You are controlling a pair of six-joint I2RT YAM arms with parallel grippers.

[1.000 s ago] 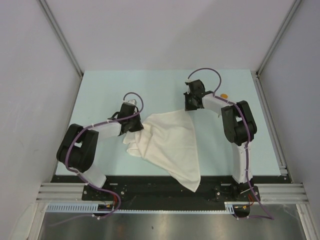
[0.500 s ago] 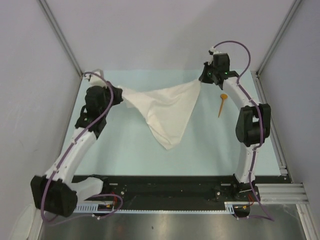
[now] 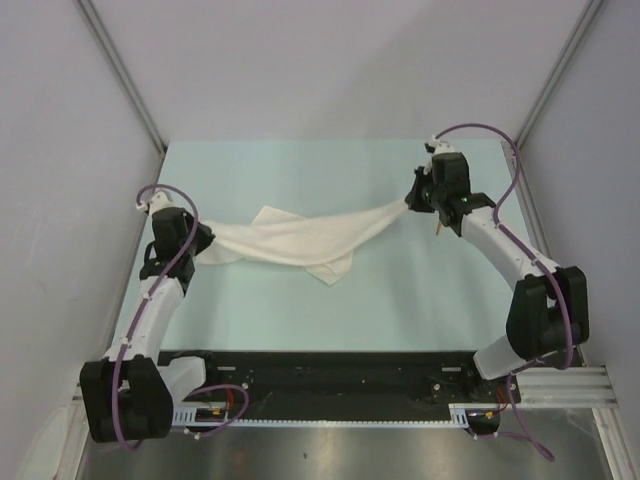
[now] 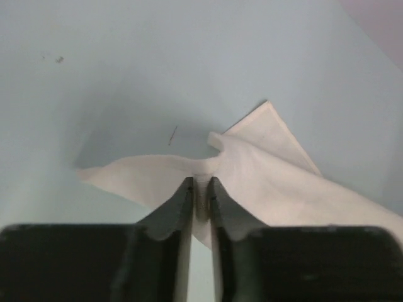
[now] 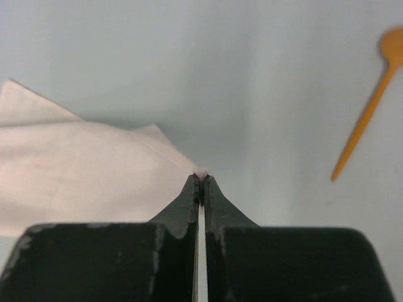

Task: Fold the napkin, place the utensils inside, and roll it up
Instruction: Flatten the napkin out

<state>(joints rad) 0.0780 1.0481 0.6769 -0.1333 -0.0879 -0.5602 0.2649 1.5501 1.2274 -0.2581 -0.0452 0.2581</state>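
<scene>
The cream-white napkin (image 3: 300, 238) hangs stretched in a long, bunched band across the middle of the table, with one corner hanging toward the front. My left gripper (image 3: 205, 243) holds its left end; in the left wrist view the fingertips (image 4: 200, 184) stand a narrow gap apart with napkin cloth (image 4: 271, 170) between them. My right gripper (image 3: 410, 200) is shut on the right corner, and a tip of napkin (image 5: 82, 170) pokes out past the gripper (image 5: 201, 179). The orange spoon (image 5: 365, 119) lies on the table right of that gripper, mostly hidden under the arm in the top view.
The pale green table top (image 3: 300, 310) ends at grey walls at the back and on both sides. A metal rail (image 3: 545, 260) runs along the right edge. The black base bar (image 3: 320, 375) lies along the near edge.
Both arms have gone up and moved apart. The napkin, lying on the table before, now hangs stretched between them. The right arm now covers most of the spoon.
</scene>
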